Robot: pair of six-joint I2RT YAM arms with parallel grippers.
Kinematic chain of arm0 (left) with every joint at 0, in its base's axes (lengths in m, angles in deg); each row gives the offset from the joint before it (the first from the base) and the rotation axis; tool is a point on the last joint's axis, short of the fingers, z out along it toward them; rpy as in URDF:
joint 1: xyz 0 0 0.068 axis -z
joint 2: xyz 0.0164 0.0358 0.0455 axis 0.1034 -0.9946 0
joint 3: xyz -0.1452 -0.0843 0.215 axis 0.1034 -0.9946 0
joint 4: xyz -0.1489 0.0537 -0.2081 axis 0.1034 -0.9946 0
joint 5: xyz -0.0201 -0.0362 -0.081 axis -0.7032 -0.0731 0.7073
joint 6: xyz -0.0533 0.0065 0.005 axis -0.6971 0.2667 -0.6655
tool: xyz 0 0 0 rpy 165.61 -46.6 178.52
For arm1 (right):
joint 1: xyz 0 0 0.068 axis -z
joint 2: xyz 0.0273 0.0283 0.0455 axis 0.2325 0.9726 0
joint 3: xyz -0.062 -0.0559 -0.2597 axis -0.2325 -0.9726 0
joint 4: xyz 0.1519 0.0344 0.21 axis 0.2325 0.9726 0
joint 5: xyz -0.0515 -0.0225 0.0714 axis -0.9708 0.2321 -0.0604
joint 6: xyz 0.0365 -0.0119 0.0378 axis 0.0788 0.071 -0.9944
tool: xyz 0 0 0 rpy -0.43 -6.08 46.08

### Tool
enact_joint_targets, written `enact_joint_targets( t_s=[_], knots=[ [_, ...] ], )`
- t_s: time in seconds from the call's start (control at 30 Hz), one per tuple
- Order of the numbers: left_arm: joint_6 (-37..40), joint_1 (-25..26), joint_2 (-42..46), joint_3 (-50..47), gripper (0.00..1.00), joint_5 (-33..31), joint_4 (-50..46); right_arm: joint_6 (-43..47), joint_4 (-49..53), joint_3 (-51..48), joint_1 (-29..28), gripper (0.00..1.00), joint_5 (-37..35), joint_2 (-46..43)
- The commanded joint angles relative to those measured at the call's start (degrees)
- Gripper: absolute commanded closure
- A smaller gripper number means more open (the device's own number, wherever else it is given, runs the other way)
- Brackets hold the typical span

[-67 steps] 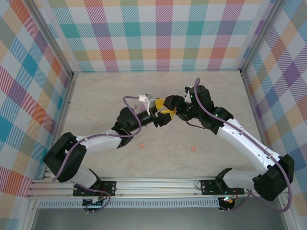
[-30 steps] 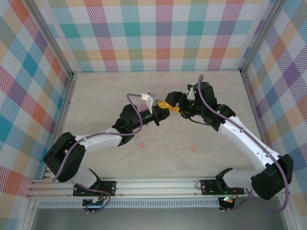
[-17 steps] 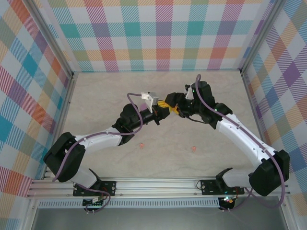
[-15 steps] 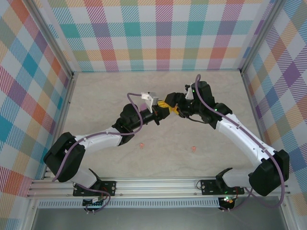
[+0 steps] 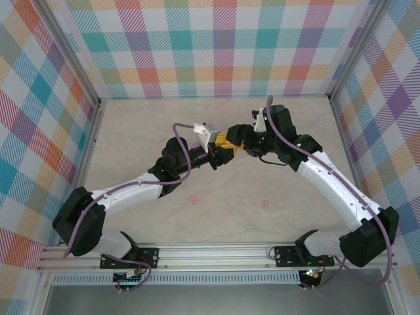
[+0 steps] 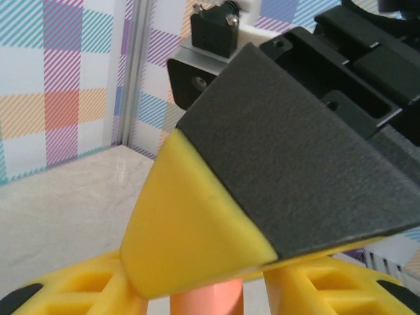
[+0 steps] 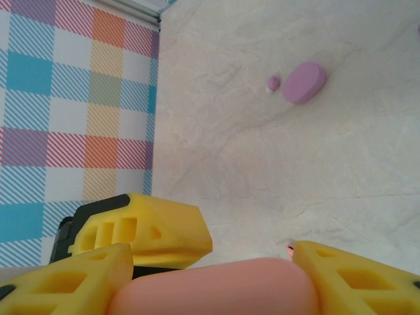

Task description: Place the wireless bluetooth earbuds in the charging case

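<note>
Two salmon earbuds lie loose on the desk [image 5: 131,138] toward its near edge, one earbud [image 5: 194,197] left of centre and the other earbud [image 5: 264,204] to its right, well apart. Both arms meet above mid-desk. The right fingers [image 7: 367,279] are clamped on a salmon case [image 7: 216,289], held off the surface. The left fingers [image 6: 79,289] stand apart on either side of that case, seemingly not gripping it. Whether the case lid is up cannot be told. Farther back on the desk, a purple case [image 7: 304,82] lies with a purple earbud [image 7: 273,83] just beside it.
</note>
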Motion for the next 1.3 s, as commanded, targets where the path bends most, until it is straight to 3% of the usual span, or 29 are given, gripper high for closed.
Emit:
enact_joint_targets(
  t_s=[0.0,0.27,0.43,0.73,0.83,0.97,1.13,1.27],
  knots=[
    [7.2,0.1,2.9,1.6,0.51,4.4,-6.1,10.1,7.6,5.0,-0.3,0.66,-4.2,0.7],
    [7.7,-2.6,6.7,-2.1,0.47,6.0,-4.2,20.1,11.0,8.8,-0.3,0.68,-2.2,1.5],
    [5.3,-3.3,4.7,0.7,0.47,11.0,-4.1,19.4,7.2,6.0,-0.4,0.68,2.0,0.9],
    [0.0,-3.1,0.2,1.0,0.50,11.8,3.3,13.7,2.3,0.4,-0.4,0.68,0.8,-2.5],
    [-0.2,-2.7,-1.2,1.6,0.53,12.3,3.3,11.1,0.5,-1.3,-0.4,0.68,0.9,-3.0],
    [1.2,-2.1,-1.9,2.1,0.67,12.4,1.8,9.9,0.0,-1.6,-0.4,0.68,1.5,-2.8],
    [3.6,-1.5,-1.6,1.9,0.67,11.9,-0.6,7.8,-1.9,-2.7,-0.4,0.69,2.7,-2.8],
    [3.2,-1.4,-2.2,2.4,0.77,12.5,-0.4,6.8,-3.1,-3.5,-0.4,0.69,3.3,-2.6]
  ],
)
